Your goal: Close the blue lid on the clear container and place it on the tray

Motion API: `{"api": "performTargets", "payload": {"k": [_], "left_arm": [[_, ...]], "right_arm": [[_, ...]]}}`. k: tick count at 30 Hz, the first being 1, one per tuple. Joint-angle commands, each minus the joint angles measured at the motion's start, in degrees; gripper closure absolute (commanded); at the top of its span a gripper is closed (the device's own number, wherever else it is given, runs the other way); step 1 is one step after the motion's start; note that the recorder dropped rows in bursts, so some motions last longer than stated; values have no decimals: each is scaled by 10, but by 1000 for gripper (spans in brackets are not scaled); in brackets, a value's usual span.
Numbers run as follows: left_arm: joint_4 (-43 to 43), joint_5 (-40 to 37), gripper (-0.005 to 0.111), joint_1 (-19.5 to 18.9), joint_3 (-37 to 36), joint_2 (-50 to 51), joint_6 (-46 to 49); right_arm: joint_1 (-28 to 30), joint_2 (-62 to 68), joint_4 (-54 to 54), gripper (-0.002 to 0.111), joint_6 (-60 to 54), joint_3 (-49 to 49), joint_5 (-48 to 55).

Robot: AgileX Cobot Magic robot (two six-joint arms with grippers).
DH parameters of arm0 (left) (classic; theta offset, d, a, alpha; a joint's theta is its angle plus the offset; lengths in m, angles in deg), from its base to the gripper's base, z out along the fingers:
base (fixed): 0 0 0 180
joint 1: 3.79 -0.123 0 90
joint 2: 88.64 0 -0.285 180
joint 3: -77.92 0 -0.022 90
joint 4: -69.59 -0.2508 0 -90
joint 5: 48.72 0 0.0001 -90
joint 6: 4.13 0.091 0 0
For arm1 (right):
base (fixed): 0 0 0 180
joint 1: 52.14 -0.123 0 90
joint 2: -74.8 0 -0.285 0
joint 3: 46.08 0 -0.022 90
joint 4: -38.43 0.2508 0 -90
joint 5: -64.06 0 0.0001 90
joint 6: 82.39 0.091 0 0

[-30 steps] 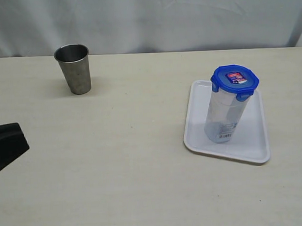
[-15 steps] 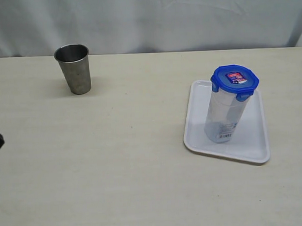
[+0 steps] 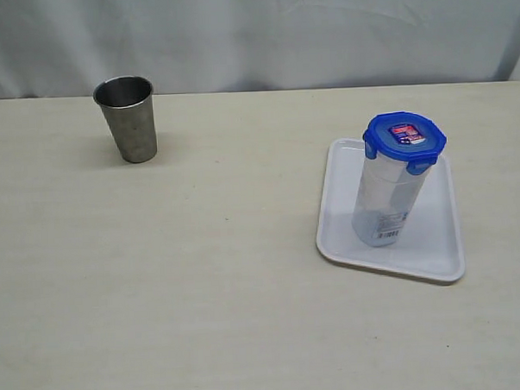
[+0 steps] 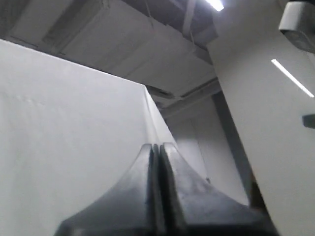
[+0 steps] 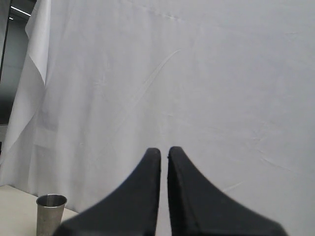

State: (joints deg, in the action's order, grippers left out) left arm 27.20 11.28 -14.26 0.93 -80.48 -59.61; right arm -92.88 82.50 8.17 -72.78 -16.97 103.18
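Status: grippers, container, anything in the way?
Left gripper shut, empty; right gripper shut, empty. Clear container upright on tray, blue lid on. Steel cup stands apart, nothing in the way.

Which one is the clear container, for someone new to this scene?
Start at the white tray on the right of the beige table. Standing upright on it is the clear container, tall and translucent, capped with the blue lid. The steel cup far left is opaque and lidless.

left gripper (image 4: 157, 146) and right gripper (image 5: 164, 150) look identical: matte black, smooth moulded, narrow rounded tips flaring into a wide base
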Motion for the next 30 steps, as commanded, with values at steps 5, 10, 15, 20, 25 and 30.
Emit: {"api": "performTargets", "payload": {"k": [5,10,15,20,25,30], "left_arm": [[206,-185,107,63,-2,-4,230],[309,-333,107,64,-2,-4,357],[452,-465,107,65,-2,-4,575],[424,-540,107,59,-2,-4,644],[420,-620,107,57,-2,-4,644],[419,-745,107,45,-2,-4,608]], "right_arm": [[0,1,-3,102,2,3,0],[0,1,-3,102,2,3,0],[0,1,-3,102,2,3,0],[0,1,-3,102,2,3,0],[0,1,-3,102,2,3,0],[0,1,-3,102,2,3,0]]}}
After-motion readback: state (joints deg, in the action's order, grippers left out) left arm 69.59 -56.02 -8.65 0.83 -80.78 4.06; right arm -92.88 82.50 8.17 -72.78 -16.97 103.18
